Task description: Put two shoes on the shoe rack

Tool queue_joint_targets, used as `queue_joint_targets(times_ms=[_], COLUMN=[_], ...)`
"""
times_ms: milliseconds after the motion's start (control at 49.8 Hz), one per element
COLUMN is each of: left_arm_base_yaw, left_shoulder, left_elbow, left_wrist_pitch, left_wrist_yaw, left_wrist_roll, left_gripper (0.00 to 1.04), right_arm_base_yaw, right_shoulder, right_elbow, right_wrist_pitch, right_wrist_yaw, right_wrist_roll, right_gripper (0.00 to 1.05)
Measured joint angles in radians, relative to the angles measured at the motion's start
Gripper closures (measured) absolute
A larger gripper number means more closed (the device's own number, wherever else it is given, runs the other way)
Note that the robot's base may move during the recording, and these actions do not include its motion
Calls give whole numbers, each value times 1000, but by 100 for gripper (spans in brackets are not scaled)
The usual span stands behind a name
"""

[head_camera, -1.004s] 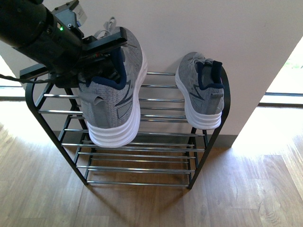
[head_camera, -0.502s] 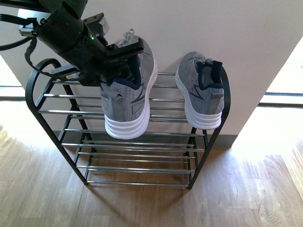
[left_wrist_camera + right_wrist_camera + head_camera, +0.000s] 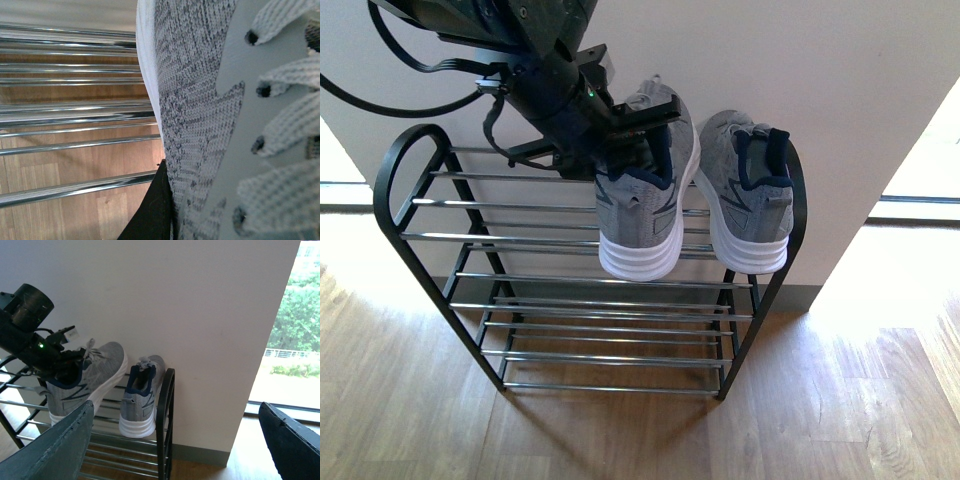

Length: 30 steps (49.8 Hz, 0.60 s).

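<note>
Well, you're past halfway: above the top tier of the shoe rack [image 3: 395, 165] your left fingers [image 3: 645, 108] are clamped on the collar of the held sneaker [image 3: 640, 215], heel toward six o'clock, just at nine o'clock of the placed sneaker [image 3: 745, 195], which already rests on the bars against the rack's right frame. What's left, I judge, is setting it down and releasing; your right fingers [image 3: 70, 440] stand wide apart, empty. No brand or writing is readable on either shoe.
</note>
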Motion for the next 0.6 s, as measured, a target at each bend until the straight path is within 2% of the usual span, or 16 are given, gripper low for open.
queue_joint_targets(times_ms=[602], left_arm_base_yaw=[-2], left_shoulder=[119], left_elbow=[80], left_wrist_pitch=[58], left_wrist_yaw=[-32], left_wrist_roll=[-68], left_gripper=[101], right_arm_base_yaw=[0], right_shoulder=[0], right_elbow=[0], right_wrist_pitch=[0], right_wrist_yaw=[0], right_wrist_roll=[0], right_gripper=[9])
